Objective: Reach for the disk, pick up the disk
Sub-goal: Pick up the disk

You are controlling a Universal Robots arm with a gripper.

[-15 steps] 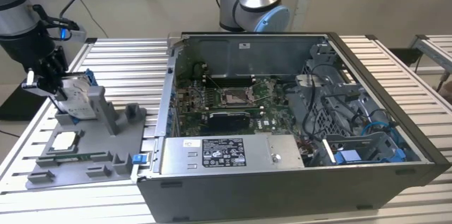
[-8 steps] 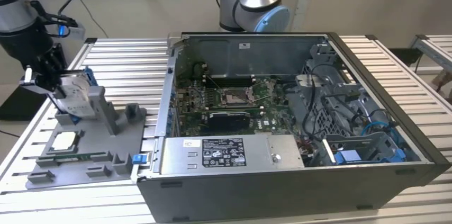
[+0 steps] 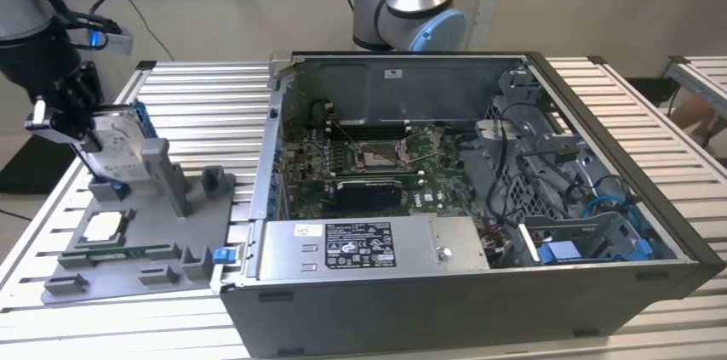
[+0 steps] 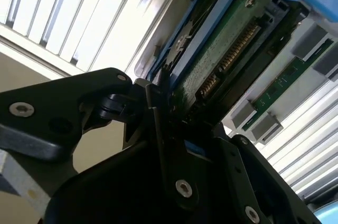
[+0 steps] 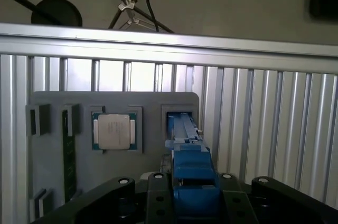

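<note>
The disk (image 3: pixel 118 144), silver-grey with a white label and blue side rails, stands tilted on edge at the back of the grey fixture plate (image 3: pixel 153 228), at the exterior view's left. My gripper (image 3: pixel 94 132) is shut on its upper end, black fingers pressed against both sides. In the first wrist view the disk's blue rail (image 5: pixel 193 163) runs from between the fingers (image 5: pixel 158 184) down to the plate's slot (image 5: pixel 179 114). The second wrist view shows the disk's green circuit-board underside (image 4: pixel 222 60) against a finger (image 4: pixel 158 113). The disk's lower end still rests in the slot.
A small square silver chip (image 3: pixel 105 224) and a green memory stick (image 3: pixel 114 254) lie on the fixture plate. An open computer case (image 3: pixel 455 207) stands at the exterior view's right, with a blue caddy (image 3: pixel 563 254) inside. Another arm's base (image 3: pixel 409 2) rises behind it, beyond the back edge of the slatted metal table (image 3: pixel 636 113).
</note>
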